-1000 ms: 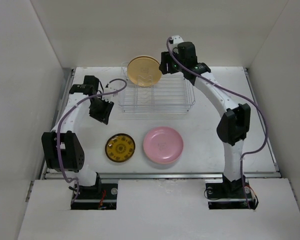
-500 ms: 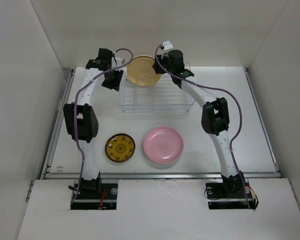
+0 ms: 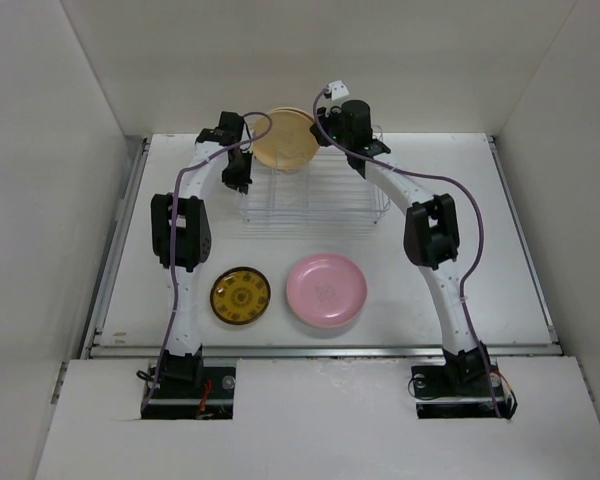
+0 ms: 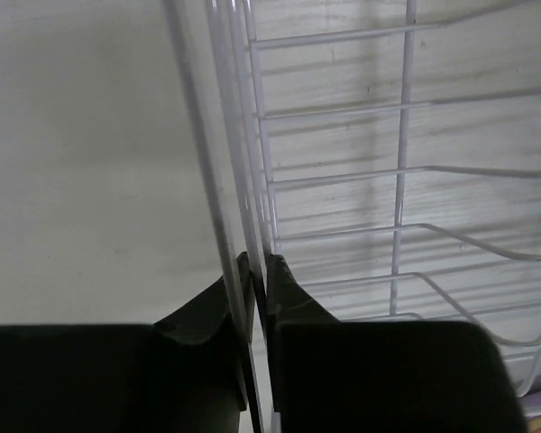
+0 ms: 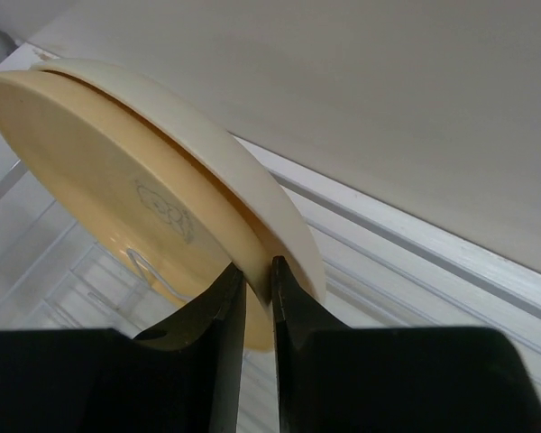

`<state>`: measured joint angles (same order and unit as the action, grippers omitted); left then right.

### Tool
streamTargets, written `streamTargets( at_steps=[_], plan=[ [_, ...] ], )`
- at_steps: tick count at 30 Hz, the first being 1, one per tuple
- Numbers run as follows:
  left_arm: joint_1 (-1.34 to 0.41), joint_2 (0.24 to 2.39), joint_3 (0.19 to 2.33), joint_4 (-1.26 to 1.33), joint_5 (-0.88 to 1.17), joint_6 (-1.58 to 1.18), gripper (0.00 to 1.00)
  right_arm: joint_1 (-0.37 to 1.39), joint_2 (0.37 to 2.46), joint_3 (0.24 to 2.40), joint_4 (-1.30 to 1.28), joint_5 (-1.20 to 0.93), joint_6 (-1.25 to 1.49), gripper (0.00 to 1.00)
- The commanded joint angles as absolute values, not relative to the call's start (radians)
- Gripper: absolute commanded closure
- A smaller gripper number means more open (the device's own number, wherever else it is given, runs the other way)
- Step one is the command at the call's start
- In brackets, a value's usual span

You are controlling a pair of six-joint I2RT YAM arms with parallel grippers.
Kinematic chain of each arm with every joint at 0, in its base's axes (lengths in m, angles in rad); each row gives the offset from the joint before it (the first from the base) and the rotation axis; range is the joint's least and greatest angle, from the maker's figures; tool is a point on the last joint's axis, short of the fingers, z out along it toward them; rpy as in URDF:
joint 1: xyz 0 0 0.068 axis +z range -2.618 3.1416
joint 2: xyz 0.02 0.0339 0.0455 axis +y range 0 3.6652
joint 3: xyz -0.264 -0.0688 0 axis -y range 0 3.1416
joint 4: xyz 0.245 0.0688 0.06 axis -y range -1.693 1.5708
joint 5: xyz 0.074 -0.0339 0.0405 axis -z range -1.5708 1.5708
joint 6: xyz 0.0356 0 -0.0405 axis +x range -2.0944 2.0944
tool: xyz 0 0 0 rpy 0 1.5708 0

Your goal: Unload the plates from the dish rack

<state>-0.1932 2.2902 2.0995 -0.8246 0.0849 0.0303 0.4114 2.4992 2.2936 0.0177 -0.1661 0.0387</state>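
- left arm has swung in from the open table since a second ago; the left gripper (image 3: 238, 172) is now at the left end of the dish rack (image 3: 320, 195).
- its jaws?
- nearly together. the left wrist view shows them pinching the rack's outer wire.
- and the other side?
- the right gripper (image 5: 257, 269) is narrow too, clamped on the rim of the cream-tan plate (image 3: 283, 140), one finger on each face.
- where is that plate?
- upright on edge at the rack's far side, toward its left end. whether it sits between dividers, i cannot tell.
- the others?
- the amber-yellow plate (image 3: 240, 295) and pink plate (image 3: 326, 290) lie flat on the table (image 3: 400, 310), side by side, in front of the rack and apart from it.
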Motion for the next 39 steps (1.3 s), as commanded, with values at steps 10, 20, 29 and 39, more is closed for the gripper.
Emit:
streamTargets(
  at_steps=[10,20,29,39],
  plan=[
    [-0.17,2.279,2.12,-0.857,0.133,-0.034,1.0,0.403,2.396,2.275,0.13,-0.249,0.132,1.0],
    [-0.161,2.279,2.12,-0.857,0.152,-0.032,1.0,0.403,2.212,2.089,0.153,-0.193,0.132,1.0],
    [-0.161,2.261,2.098,-0.867,0.161,-0.032,1.0,0.403,2.109,2.008,0.121,-0.111,0.132,1.0],
    [-0.161,2.252,2.098,-0.856,0.152,-0.032,1.0,0.403,1.859,1.845,-0.261,-0.279,0.097,1.0]
  ],
)
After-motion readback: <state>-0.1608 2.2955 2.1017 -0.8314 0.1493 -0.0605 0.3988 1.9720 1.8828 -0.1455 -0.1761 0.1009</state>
